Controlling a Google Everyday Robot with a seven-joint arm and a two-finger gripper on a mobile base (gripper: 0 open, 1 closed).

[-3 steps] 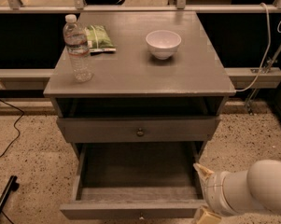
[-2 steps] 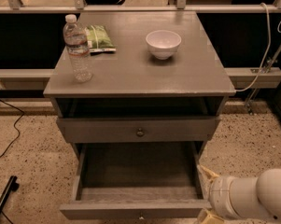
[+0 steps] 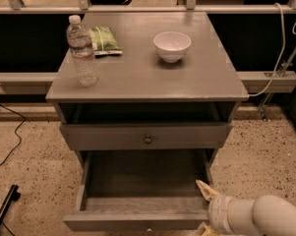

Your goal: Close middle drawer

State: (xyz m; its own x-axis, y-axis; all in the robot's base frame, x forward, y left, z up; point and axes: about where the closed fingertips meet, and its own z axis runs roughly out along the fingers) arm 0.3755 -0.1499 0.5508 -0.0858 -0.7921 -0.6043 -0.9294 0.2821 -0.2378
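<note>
Across the bottom of the frame, the middle drawer (image 3: 137, 178) stands pulled far out of the grey cabinet, its wide shallow box bare and its front cut by the lower edge. At lower right the gripper (image 3: 203, 208) sits at the drawer's right front corner, on the end of a white arm (image 3: 265, 218); its cream fingers (image 3: 205, 189) are spread apart, one over the inside of the box, the other low by the front. Just above, the upper drawer (image 3: 108, 136) with its small round knob (image 3: 147, 139) is slightly out, a dark gap over it. On the cabinet top (image 3: 152, 80) stand a water bottle (image 3: 81, 50) at left, a green packet (image 3: 104, 40) just behind it, and a white bowl (image 3: 172, 45) toward the right. Speckled floor (image 3: 34, 156) surrounds the cabinet. A black cable (image 3: 12, 132) trails at left, a white cable (image 3: 280, 43) hangs at upper right, and a pale ledge (image 3: 270, 80) runs behind.
</note>
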